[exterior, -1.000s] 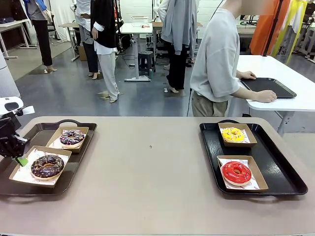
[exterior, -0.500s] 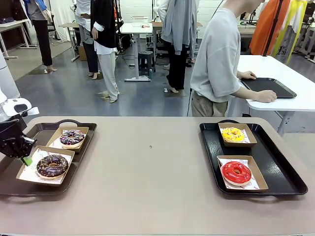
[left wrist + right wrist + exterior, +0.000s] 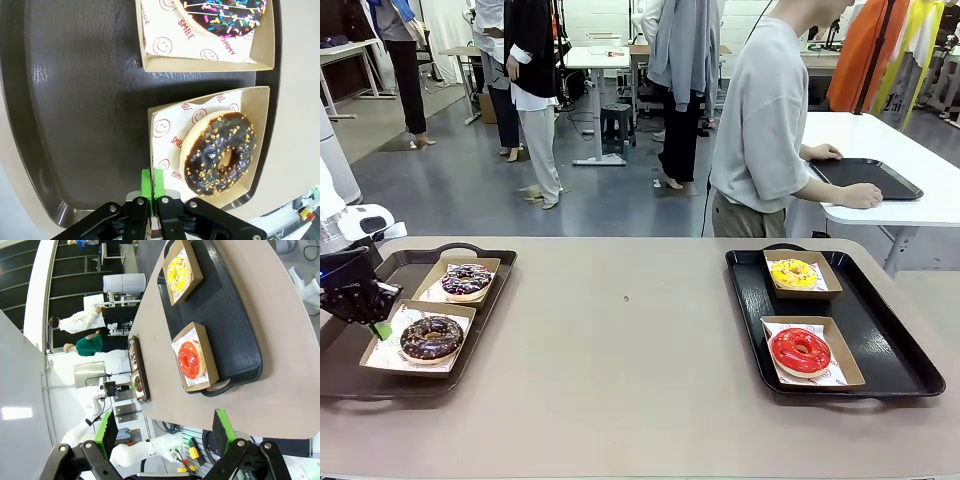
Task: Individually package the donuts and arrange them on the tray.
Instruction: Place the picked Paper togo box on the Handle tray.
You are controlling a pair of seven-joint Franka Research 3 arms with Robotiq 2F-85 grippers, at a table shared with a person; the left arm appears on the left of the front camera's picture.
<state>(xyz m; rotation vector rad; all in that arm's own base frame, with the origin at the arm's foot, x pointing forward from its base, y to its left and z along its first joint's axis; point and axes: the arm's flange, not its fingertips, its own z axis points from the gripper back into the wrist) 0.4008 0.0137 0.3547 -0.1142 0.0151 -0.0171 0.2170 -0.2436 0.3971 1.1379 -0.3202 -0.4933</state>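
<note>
Our left gripper (image 3: 375, 322), pads together on the edge of the choc donut's box (image 3: 200, 145), has dragged it w/ the choc donut (image 3: 431, 337) a bit toward the tabletop (image 3: 620, 380) middle vs a sec ago. Right gripper (image 3: 165, 432) hangs apart, yellow donut (image 3: 180, 267) and red donut (image 3: 191, 359) boxed well ahead. We think all 4 are packaged; arranging's nearly done.
</note>
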